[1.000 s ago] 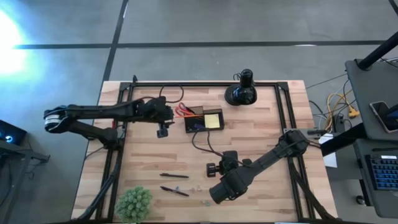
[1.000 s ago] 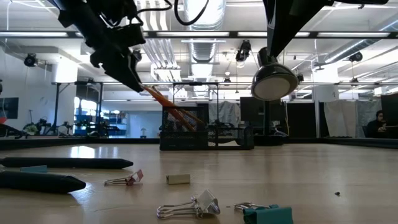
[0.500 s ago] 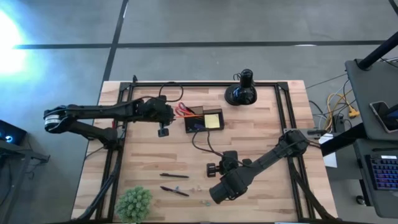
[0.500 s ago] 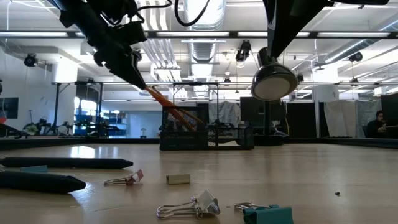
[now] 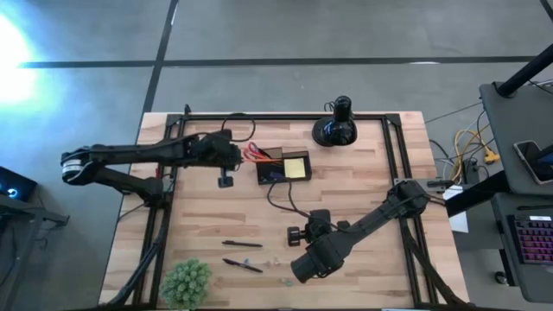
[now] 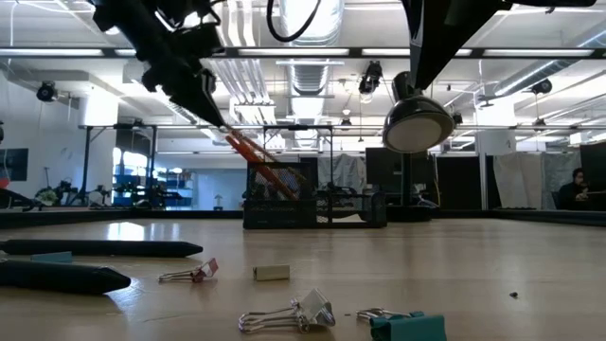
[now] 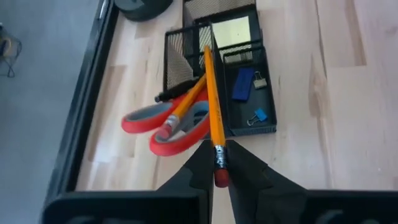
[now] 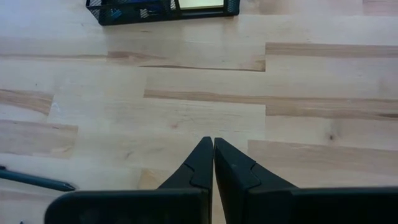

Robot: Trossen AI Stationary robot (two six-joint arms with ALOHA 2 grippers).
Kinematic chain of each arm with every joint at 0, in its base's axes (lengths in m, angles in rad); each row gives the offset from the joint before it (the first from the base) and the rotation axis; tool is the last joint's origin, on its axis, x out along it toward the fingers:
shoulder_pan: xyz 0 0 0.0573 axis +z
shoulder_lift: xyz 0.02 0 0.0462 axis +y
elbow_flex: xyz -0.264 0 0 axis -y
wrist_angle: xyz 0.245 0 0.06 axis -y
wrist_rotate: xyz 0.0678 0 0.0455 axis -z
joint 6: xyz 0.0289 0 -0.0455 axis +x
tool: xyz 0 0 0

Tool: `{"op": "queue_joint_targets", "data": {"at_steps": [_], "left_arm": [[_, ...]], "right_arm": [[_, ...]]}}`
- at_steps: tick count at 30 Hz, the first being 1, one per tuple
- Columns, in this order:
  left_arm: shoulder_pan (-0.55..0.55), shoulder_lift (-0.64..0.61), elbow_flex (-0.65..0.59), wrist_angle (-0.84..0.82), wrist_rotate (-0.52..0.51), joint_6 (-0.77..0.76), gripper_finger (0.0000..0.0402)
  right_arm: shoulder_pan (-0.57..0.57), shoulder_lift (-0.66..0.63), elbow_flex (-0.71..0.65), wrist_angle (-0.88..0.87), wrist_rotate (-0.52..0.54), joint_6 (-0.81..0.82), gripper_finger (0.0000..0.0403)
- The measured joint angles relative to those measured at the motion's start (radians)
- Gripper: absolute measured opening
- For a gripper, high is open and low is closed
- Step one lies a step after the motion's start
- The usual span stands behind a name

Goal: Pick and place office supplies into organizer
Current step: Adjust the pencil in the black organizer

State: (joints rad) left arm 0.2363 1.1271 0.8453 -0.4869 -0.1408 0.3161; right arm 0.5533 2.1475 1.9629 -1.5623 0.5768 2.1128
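left gripper (image 7: 217, 163) pinches pencil (image 7: 210, 106) by its eraser end, tip over organizer (image 7: 245, 87) | light, stiff, likely to pivot in the grip | right gripper (image 8: 213, 155) pressed together, idle above table (image 8: 311, 81)

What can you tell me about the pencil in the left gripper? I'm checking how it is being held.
The pencil is a long, thin orange-yellow stick with a metal band and a red eraser at the near end. The left gripper is shut on it just at that eraser end. Its far end reaches over the organizer, a black mesh box; whether the tip touches it cannot be told. It crosses above a second orange pencil and the red-handled scissors leaning at the organizer's side. In the low view it slants down toward the organizer.
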Motion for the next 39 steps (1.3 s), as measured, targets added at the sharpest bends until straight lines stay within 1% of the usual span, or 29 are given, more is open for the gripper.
{"op": "queue_joint_targets", "data": {"at_steps": [5, 11, 14, 18, 20, 24, 28, 34, 39], "left_arm": [[0.000, 0.006, 0.086, -0.114, -0.022, 0.088, 0.0008], [0.000, 0.048, 0.230, -0.306, -0.065, 0.236, 0.0007], [0.000, 0.096, 0.320, -0.393, -0.081, 0.324, 0.0006], [-0.001, 0.195, 0.437, -0.487, -0.171, 0.451, 0.0006], [-0.001, 0.248, 0.496, -0.530, -0.186, 0.494, 0.0006], [-0.004, 0.325, 0.568, -0.558, -0.182, 0.507, 0.0006], [-0.017, 0.372, 0.606, -0.630, -0.146, 0.511, 0.0006], [-0.039, 0.384, 0.605, -0.693, -0.127, 0.509, 0.0006], [-0.043, 0.383, 0.619, -0.684, -0.123, 0.507, 0.0006]], "right_arm": [[0.000, 0.000, 0.000, 0.000, 0.000, 0.000, 0.0009], [0.000, 0.000, -0.003, 0.000, 0.000, 0.004, 0.0009], [0.000, 0.000, -0.004, 0.000, 0.000, 0.007, 0.0009], [0.000, 0.000, -0.004, -0.001, 0.000, 0.008, 0.0009], [0.000, 0.000, -0.004, 0.000, 0.000, 0.007, 0.0009], [0.000, 0.000, -0.004, 0.000, 0.000, 0.008, 0.0009], [0.001, 0.000, -0.004, -0.001, 0.000, 0.007, 0.0009], [0.005, 0.000, -0.004, -0.001, 0.000, 0.007, 0.0009], [0.005, 0.000, -0.005, -0.001, 0.001, -0.001, 0.0009]]}}
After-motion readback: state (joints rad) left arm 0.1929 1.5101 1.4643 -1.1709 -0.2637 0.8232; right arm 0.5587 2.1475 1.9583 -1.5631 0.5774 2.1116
